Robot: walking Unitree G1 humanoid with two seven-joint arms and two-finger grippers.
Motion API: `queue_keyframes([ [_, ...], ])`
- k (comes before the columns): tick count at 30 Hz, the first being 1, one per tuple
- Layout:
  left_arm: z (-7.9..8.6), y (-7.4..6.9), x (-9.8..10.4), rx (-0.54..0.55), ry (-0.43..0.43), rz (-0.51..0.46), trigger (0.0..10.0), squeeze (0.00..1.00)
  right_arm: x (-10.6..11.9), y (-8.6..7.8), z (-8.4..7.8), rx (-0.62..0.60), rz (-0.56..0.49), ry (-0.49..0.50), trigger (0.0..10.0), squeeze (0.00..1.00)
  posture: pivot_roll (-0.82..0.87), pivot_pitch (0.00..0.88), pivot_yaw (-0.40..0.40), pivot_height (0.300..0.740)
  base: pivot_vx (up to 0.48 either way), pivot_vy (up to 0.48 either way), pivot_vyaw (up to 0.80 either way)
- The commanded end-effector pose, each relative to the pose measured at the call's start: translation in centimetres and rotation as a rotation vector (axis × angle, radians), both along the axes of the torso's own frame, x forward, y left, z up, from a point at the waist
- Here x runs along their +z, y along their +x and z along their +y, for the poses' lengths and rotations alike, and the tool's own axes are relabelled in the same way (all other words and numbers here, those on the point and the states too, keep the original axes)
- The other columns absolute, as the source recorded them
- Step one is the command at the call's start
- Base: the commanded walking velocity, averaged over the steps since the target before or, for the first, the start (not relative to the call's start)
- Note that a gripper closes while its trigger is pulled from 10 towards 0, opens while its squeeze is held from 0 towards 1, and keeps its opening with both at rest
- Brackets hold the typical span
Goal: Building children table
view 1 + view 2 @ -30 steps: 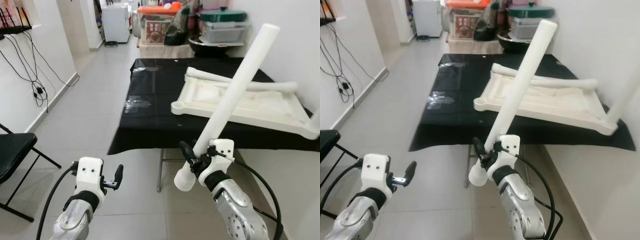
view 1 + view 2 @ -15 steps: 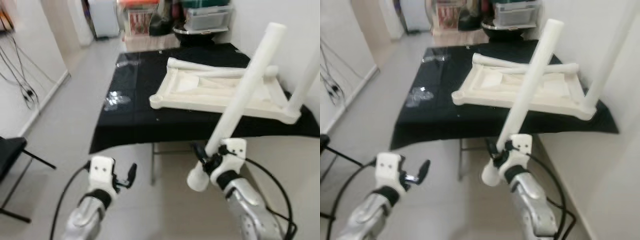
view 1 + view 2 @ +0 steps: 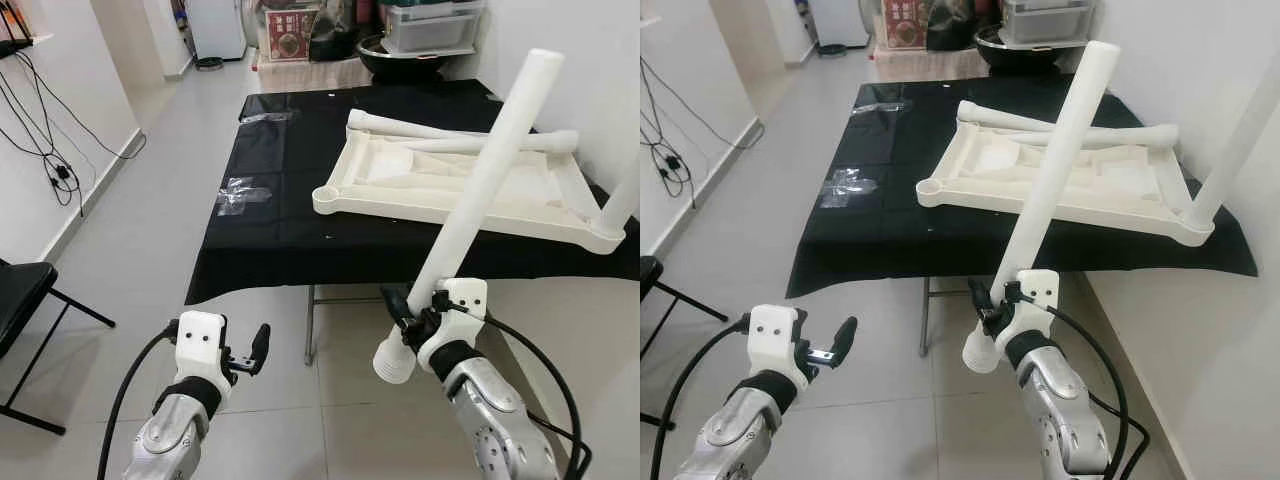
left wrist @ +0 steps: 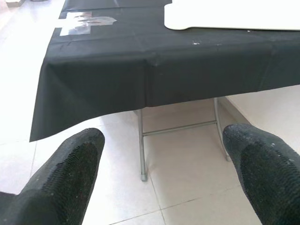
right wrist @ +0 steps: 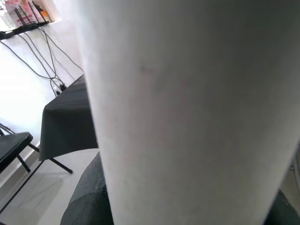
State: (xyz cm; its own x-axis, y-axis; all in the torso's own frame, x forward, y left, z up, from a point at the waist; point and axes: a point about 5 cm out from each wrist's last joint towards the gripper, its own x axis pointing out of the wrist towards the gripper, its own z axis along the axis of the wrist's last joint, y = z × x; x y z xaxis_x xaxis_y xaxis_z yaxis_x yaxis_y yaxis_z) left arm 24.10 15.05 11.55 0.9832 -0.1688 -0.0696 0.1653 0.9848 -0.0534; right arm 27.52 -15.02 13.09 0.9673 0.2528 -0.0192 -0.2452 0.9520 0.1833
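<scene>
Nearest, over the pale tiled floor point(image 3: 150, 220), the left pincer point(image 3: 255, 352) is held with fingers apart, and the right pincer point(image 3: 405, 312) is clamped on a white table leg point(image 3: 490, 175) tilted upward. Beyond, an upturned white tabletop point(image 3: 440, 195) is laid on the black-draped bench point(image 3: 270, 235). Storage bins point(image 3: 425, 25) are stacked by the far wall.

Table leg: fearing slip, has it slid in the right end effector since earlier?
No: the table leg juts equally far below the right end effector.
</scene>
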Motion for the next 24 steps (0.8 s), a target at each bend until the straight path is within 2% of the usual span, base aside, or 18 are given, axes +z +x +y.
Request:
queue_keyframes([
  [1,0.0,0.1,-0.3,0.001,0.013,0.008,10.0,0.0,0.3,0.2,0.2,0.012,-0.02,0.018,10.0,0.0,-0.04,0.056,-0.009,0.74,0.0,0.0,0.0],
  [10,-0.3,0.4,-0.2,0.005,0.006,0.005,10.0,0.0,0.3,0.3,-0.2,0.011,-0.019,0.013,10.0,0.0,-0.05,0.049,-0.014,0.74,0.0,0.0,0.0],
  [24,-0.4,1.5,-0.4,0.03,-0.062,0.037,10.0,0.0,0.2,1.0,-0.6,0.005,-0.02,0.008,10.0,0.0,-0.07,0.019,-0.015,0.74,0.0,0.0,0.0],
])
